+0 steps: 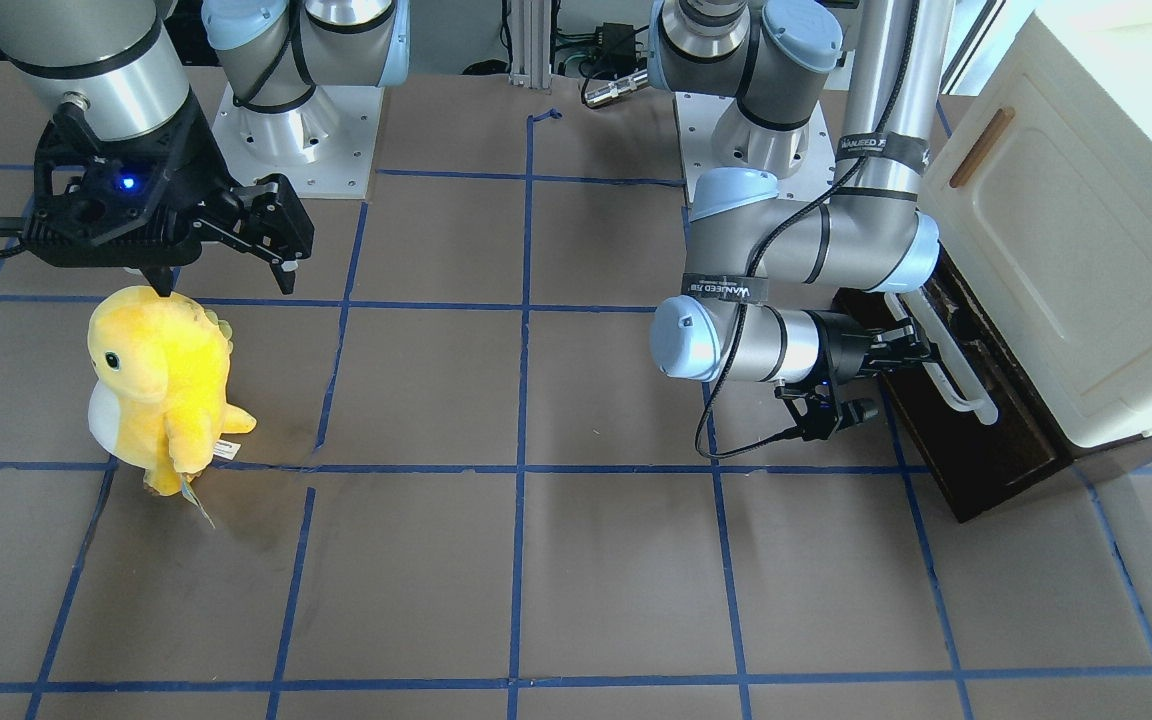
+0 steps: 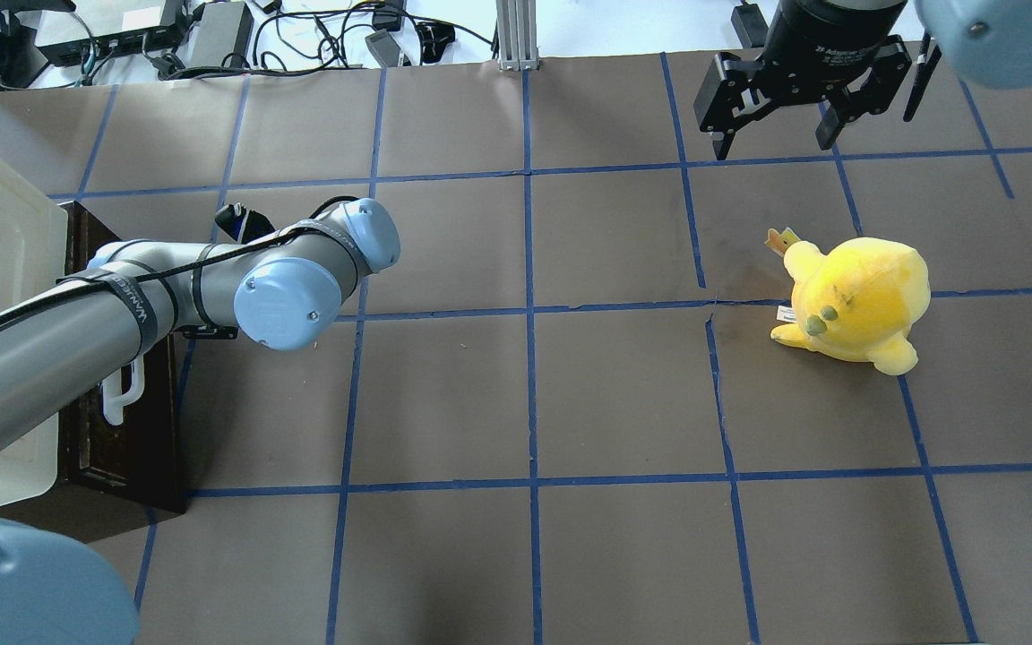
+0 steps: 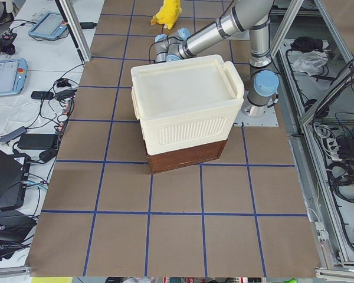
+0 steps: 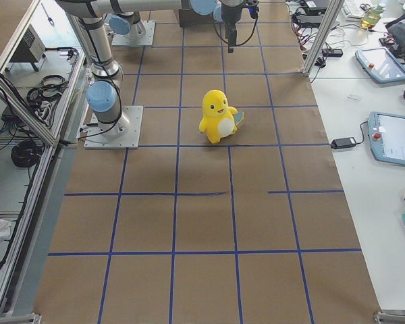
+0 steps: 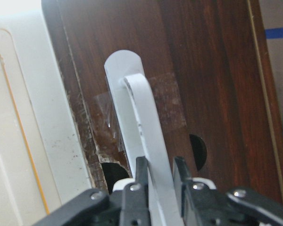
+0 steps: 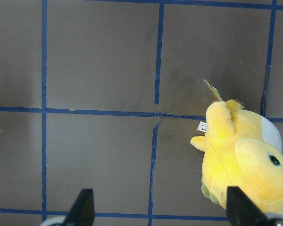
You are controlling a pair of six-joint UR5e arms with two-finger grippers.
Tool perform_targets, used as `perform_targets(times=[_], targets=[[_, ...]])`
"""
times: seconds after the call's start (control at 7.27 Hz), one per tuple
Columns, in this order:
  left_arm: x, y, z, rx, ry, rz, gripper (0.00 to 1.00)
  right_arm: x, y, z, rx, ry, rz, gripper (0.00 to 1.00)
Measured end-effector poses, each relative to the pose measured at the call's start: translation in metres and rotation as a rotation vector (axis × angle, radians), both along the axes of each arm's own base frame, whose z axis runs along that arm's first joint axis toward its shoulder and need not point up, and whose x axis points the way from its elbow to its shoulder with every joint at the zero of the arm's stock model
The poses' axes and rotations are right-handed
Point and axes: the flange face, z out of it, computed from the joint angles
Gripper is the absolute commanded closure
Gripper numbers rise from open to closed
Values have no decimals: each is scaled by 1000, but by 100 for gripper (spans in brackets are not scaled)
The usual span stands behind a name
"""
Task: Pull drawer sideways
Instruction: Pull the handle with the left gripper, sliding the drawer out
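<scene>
A: Drawer (image 1: 996,470), position?

B: At the table's (image 1: 586,560) end on the robot's left, low under the cream cabinet (image 1: 1086,250). Dark brown wood front faces the table's middle. How far out it stands, I cannot tell.

A: Handle (image 5: 141,113)?

B: Long white bar, running along the front. In the left wrist view one end curves down to a rounded white foot with clear tape across it. Two dark round holes in the wood beside it.

A: Left gripper (image 5: 160,169)?

B: On the handle. Both black fingers (image 5: 141,167) are clenched on the bar, one on each flat side, touching it. The left arm is bent at the elbow, its forearm level, its wrist pointing at the drawer front.

A: Right gripper (image 2: 774,143)?

B: Above the table on the robot's right side, pointing down. Fingers spread wide, nothing between them. Blue light lit on its body in the front view.

A: Anything near it?

B: Yellow plush (image 2: 856,300), white belly, standing upright on the brown table cover at a crossing of blue tape lines. A paper tag sticks out at its back. The right gripper hangs near it, not touching. The plush is well apart from the drawer.

A: Cabinet detail?

B: Cream door with a small wooden handle, above the drawer.
</scene>
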Motion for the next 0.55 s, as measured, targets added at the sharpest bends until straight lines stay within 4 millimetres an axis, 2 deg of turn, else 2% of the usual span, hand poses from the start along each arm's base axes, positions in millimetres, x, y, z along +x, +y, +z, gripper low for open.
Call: perform_targets(times=[0.55], targets=[[-20,3,-1,1,18,-24,79,0,0,0,0,0,-1,0]])
